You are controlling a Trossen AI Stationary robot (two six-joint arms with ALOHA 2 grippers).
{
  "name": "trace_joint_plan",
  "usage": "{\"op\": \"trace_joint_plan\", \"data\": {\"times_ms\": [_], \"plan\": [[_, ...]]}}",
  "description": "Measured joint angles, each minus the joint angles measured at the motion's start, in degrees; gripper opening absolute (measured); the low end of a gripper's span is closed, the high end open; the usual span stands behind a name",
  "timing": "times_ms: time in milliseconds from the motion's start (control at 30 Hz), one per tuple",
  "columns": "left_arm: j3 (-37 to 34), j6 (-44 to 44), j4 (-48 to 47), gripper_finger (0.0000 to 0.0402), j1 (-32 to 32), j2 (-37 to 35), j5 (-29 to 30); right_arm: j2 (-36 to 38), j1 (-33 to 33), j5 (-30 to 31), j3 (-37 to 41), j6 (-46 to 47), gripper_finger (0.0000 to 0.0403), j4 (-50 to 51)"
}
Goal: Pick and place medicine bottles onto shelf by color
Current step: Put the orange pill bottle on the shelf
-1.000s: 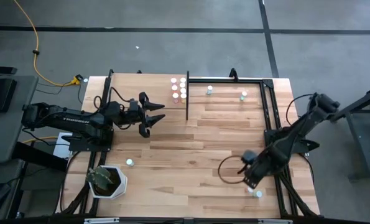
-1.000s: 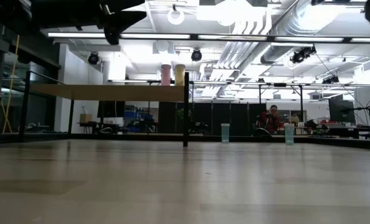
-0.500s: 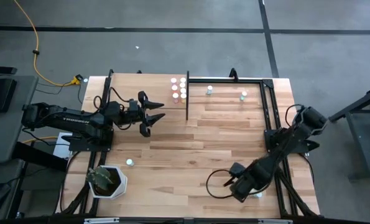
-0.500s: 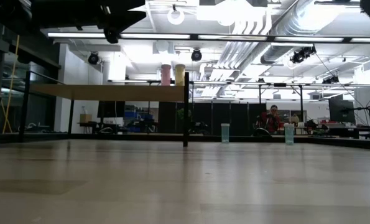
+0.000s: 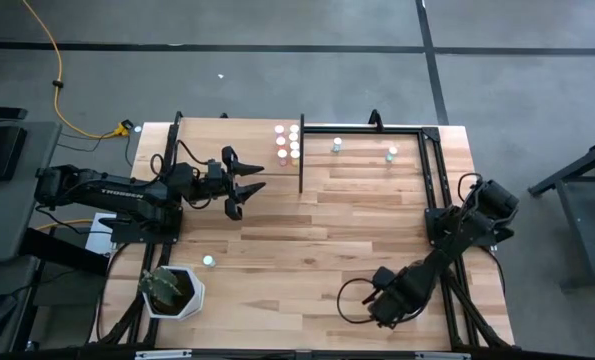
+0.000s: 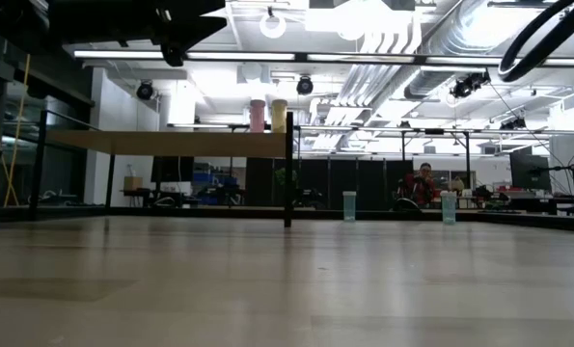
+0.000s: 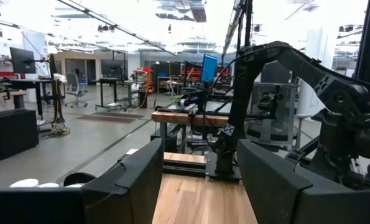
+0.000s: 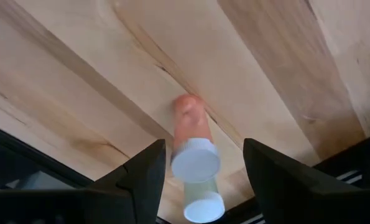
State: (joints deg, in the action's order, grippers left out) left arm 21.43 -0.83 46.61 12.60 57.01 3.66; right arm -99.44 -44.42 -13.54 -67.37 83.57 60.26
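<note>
My right gripper [image 5: 380, 306] points down over the table's near right corner, open. In its wrist view an orange bottle with a white cap [image 8: 194, 142] and a pale bottle with a white cap [image 8: 203, 200] stand on the planks between the open fingers [image 8: 203, 171], untouched. My left gripper [image 5: 239, 183] hovers open and level above the light-wood shelf [image 5: 207, 140]. Several bottles [image 5: 287, 143] stand at the shelf's right end; two show in the low view [image 6: 267, 116]. Pale blue-green bottles [image 5: 336, 146] [image 5: 391, 154] stand on the far table, and another one [image 5: 208, 262] at the near left.
A white pot with a green plant [image 5: 172, 291] stands at the near left corner. Black frame posts [image 5: 301, 155] edge the shelf, and a black rail [image 5: 432, 190] runs along the table's right side, close to my right arm. A person sits far behind the table [image 6: 423, 183].
My right gripper has moved toward the table's near edge and a little left, sinking and tipping further downward, and now stands over the bottles at the near right corner. Its fingers have stayed open.
</note>
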Motion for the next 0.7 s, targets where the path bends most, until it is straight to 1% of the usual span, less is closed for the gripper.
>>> {"op": "trace_joint_plan", "data": {"times_ms": [467,567,700], "plan": [[0.0,-0.5,0.0,0.0195,0.0,0.0,0.0,0.0,0.0,-0.3,0.0,1.5,0.0206,-0.8],[0.0,-0.5,0.0,0.0195,0.0,0.0,0.0,0.0,-0.2,-0.3,0.0,1.5,0.0196,-0.2],[0.0,-0.5,0.0,0.0195,0.0,0.0,0.0,0.0,-0.3,-0.4,0.0,1.5,0.0171,-0.1]]}}
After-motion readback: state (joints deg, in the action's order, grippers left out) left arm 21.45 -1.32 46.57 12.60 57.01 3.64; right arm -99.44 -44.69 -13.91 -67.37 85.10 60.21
